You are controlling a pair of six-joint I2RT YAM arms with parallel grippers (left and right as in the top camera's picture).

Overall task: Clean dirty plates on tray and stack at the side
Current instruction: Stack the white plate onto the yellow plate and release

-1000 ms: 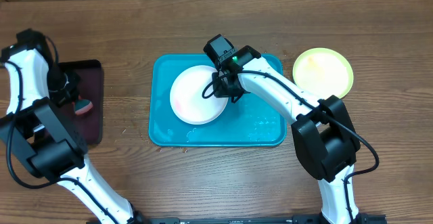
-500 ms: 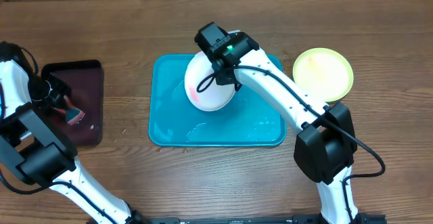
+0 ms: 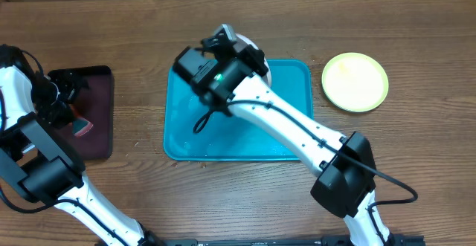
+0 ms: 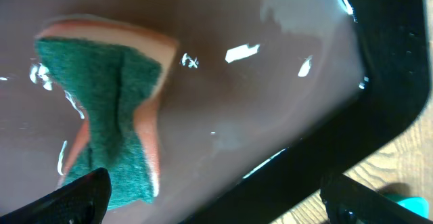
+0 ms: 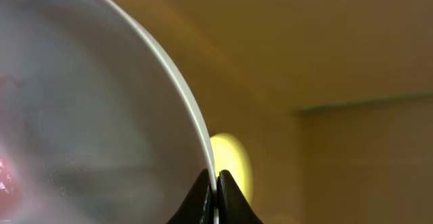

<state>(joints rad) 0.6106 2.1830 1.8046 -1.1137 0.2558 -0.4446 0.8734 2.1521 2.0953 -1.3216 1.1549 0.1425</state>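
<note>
My right gripper (image 5: 215, 191) is shut on the rim of the white plate (image 5: 81, 109), which shows a red smear at its lower left. In the overhead view the right gripper (image 3: 227, 39) holds that plate (image 3: 257, 57) tilted on edge, raised over the far side of the turquoise tray (image 3: 186, 131). The yellow-green plate (image 3: 355, 81) lies on the table to the right of the tray, and it also shows behind the white plate's rim (image 5: 233, 160). My left gripper (image 4: 220, 204) is open above the dark tray (image 4: 379, 82), with nothing between its fingers.
A green and pink sponge (image 4: 115, 116) lies loose on the wet floor of the dark tray (image 3: 98, 138) at the table's left. In the overhead view the sponge (image 3: 82, 125) sits just below the left gripper (image 3: 61, 94). Wet patches show on the turquoise tray.
The left gripper has opened and let the sponge go onto the dark tray. The right arm has lifted the white plate off the turquoise tray and tipped it on edge.
</note>
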